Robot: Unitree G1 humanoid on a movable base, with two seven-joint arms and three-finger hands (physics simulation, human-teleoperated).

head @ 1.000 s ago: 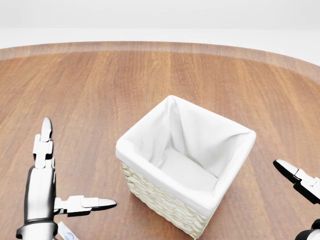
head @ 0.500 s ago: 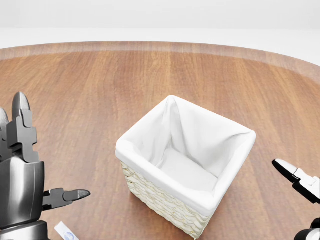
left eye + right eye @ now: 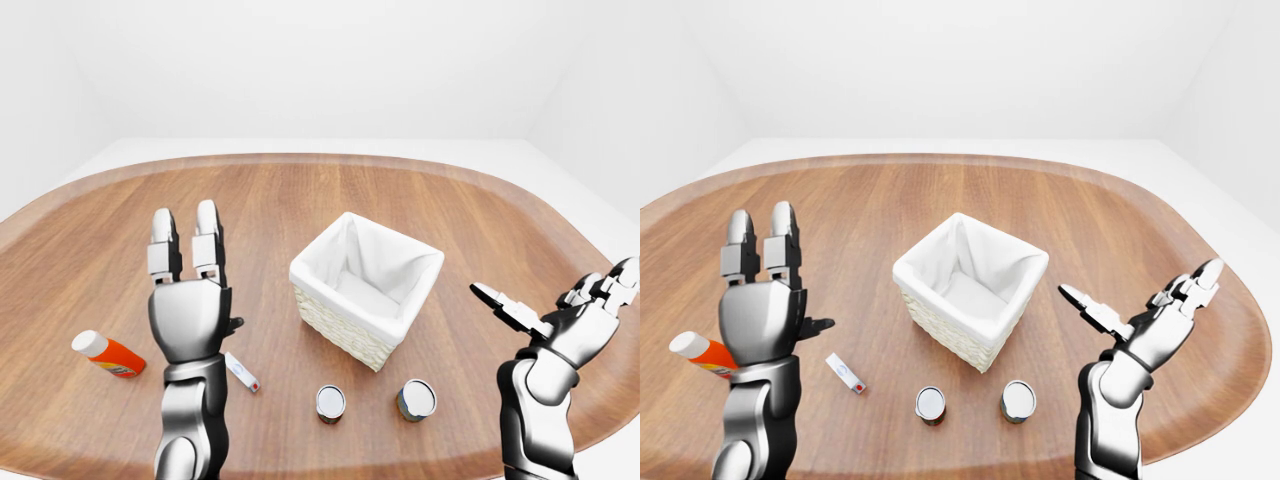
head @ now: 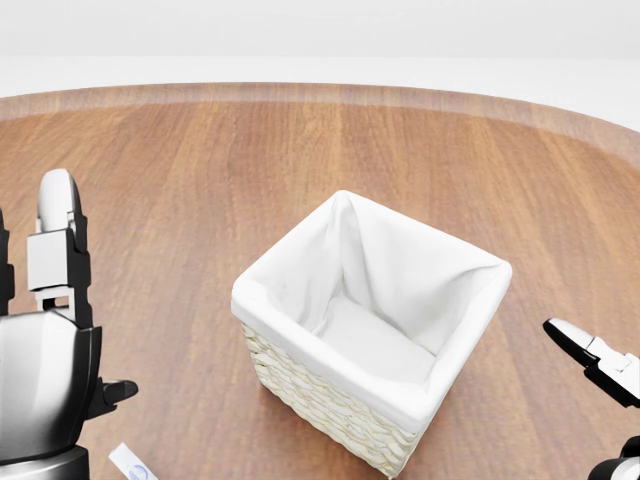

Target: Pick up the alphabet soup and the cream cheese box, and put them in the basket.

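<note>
The wicker basket [image 3: 412, 300] with a white cloth liner stands at the middle of the wooden table and is empty. Two small cans stand lid-up below it in the left-eye view, one on the left [image 3: 331, 402] and one on the right [image 3: 417, 399]; I cannot tell which is the alphabet soup. A flat white box with a red mark [image 3: 241, 371], likely the cream cheese, lies left of the cans. My left hand [image 3: 200, 250] is raised to the left of that box, open, fingers pointing up. My right hand [image 3: 550, 285] is open and empty, right of the basket.
An orange bottle with a white cap [image 3: 108, 354] lies at the left of the table. The oval table's edge [image 3: 300, 157] curves round the top of the view, with a white floor and walls beyond.
My left hand has turned so its back faces the camera, and the thumb has drawn in from the right. The right hand and the basket have not moved.
</note>
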